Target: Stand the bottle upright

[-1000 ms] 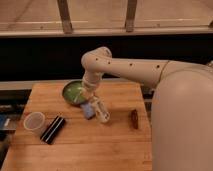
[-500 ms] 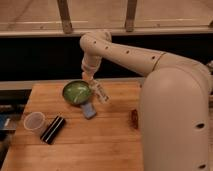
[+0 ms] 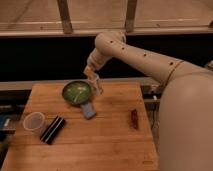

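The bottle [image 3: 96, 86] is a small whitish slim shape, roughly upright and slightly tilted, just right of the green bowl [image 3: 76, 92]. My gripper [image 3: 92, 76] is directly over its top end and appears shut on it, holding it above the back part of the wooden table [image 3: 110, 142]. I cannot tell whether the bottle's base touches the table. The arm comes down to it from the upper right.
A blue flat object [image 3: 88, 110] lies in front of the bowl. A clear plastic cup [image 3: 34, 122] and a black rectangular bar [image 3: 53, 129] sit at the front left. A small brown object [image 3: 134, 119] lies at the right. A dark rail runs behind the table.
The gripper has moved up and towards the back of the table, and the whitish bottle has moved with it, away from the blue object. The other things have not moved.
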Motion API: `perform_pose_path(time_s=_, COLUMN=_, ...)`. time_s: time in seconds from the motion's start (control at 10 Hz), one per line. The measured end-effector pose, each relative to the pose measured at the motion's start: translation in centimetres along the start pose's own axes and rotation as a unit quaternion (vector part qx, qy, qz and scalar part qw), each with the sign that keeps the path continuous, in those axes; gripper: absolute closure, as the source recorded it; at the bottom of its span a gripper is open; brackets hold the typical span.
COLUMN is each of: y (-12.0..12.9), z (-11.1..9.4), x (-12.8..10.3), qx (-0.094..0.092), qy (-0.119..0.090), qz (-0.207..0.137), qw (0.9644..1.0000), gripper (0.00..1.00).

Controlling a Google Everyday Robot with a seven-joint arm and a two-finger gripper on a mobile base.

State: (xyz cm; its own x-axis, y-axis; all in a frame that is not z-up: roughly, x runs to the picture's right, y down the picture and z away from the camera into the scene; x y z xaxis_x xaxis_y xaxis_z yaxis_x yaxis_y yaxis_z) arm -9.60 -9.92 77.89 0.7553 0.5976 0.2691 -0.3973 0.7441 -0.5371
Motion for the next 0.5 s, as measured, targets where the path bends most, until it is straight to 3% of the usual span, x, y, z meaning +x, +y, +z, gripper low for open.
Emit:
perform_pose_path(time_s=0.2, y=-0.3, z=0.5, x=0.2, qx=-0.001, qy=-0.004, qz=-0.002, qw=1.0000, gripper=1.00)
perform_pose_path(time_s=0.5, y=-0.6, z=1.3, x=0.5, qx=0.010, qy=0.023, qz=-0.002, qw=0.9997, gripper=1.00)
